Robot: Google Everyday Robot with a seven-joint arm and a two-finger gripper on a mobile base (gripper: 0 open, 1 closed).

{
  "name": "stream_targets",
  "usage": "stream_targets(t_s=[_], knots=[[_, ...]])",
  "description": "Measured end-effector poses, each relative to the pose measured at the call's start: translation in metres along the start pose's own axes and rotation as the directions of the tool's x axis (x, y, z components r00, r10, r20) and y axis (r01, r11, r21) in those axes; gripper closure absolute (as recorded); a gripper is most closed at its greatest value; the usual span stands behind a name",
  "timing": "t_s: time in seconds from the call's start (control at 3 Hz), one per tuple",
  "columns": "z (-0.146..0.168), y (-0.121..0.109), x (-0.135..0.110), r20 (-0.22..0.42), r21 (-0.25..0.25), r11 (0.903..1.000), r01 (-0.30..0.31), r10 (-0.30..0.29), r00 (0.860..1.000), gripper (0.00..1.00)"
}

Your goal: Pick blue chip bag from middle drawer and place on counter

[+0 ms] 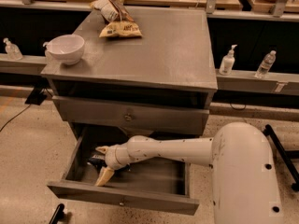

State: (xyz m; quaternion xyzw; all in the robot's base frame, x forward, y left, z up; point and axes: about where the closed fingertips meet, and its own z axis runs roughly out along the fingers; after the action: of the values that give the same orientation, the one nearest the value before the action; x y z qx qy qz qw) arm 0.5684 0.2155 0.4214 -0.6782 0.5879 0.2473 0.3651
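Note:
The middle drawer (pixel 122 200) is pulled out below the counter (pixel 163 50). The blue chip bag (pixel 93 161) lies in the drawer's left part, mostly hidden by my hand; only a dark crinkled edge shows. My gripper (pixel 101 163) reaches into the drawer from the right. It is open, with one tan fingertip (pixel 101 149) behind the bag and the other fingertip (pixel 103 176) in front of it. The bag sits between the fingers and rests on the drawer floor.
A white bowl (pixel 66 48) stands at the counter's left edge. A yellow-tan chip bag (pixel 120 30) and a white-and-brown striped bag (pixel 111 7) lie at the counter's back. A closed drawer front (pixel 127 118) sits above the open drawer. My white arm (pixel 243 171) fills the lower right.

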Motion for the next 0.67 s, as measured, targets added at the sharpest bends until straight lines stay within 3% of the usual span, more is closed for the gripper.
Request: stream_targets(t_s=[0.33, 0.67], knots=[[-0.0033, -0.0011, -0.0042, 0.0, 0.0, 1.0, 0.0, 0.0, 1.0, 0.47], [-0.0077, -0.0017, -0.0062, 0.003, 0.007, 1.0, -0.003, 0.003, 1.0, 0.8]])
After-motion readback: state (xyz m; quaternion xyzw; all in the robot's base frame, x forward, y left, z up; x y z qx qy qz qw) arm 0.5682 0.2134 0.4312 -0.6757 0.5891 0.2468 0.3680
